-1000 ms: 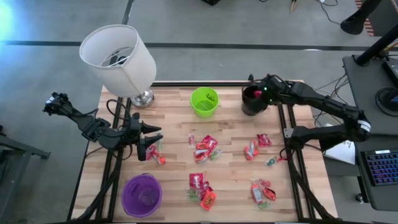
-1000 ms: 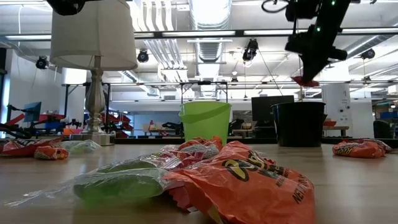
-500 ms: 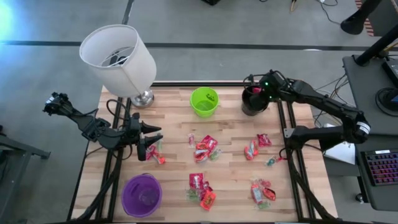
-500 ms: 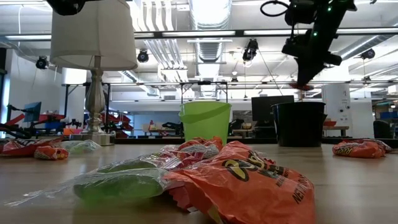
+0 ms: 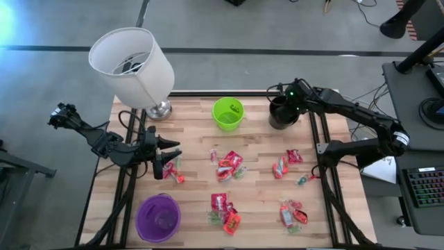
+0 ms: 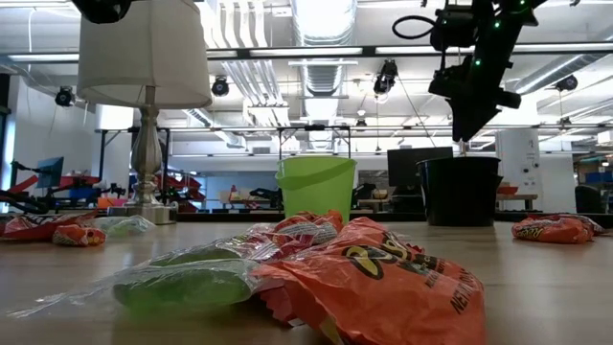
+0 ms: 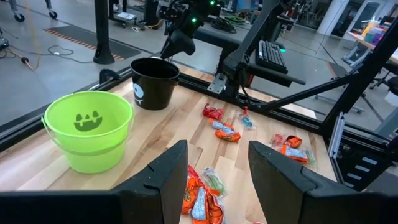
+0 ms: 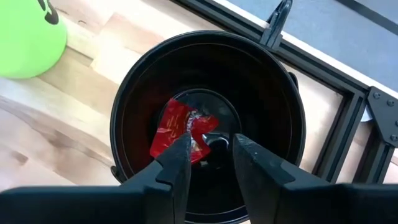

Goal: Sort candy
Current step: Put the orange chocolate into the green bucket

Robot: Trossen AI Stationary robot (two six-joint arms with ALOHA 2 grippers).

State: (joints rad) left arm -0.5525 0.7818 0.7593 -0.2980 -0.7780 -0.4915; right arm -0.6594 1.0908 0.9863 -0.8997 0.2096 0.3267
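Note:
My right gripper (image 8: 211,146) hangs open over the black cup (image 5: 281,114) at the table's far right, fingers pointing down with nothing between them. A red candy (image 8: 180,130) lies on the cup's bottom. My left gripper (image 5: 166,161) stands open high over the table's left side, level. More candy lies loose on the wood: a red cluster (image 5: 229,165) in the middle, a group (image 5: 223,208) near the front, and others (image 5: 286,163) on the right.
A green cup (image 5: 228,113) stands at the far middle and a purple cup (image 5: 158,217) at the near left. A white-shaded lamp (image 5: 132,66) stands at the far left corner. Dark frame rails (image 5: 322,149) run along the table's right side.
My right gripper has opened above the black cup and let go of a red candy, which has dropped into the cup. The gripper has also shifted a little toward the table's left edge.

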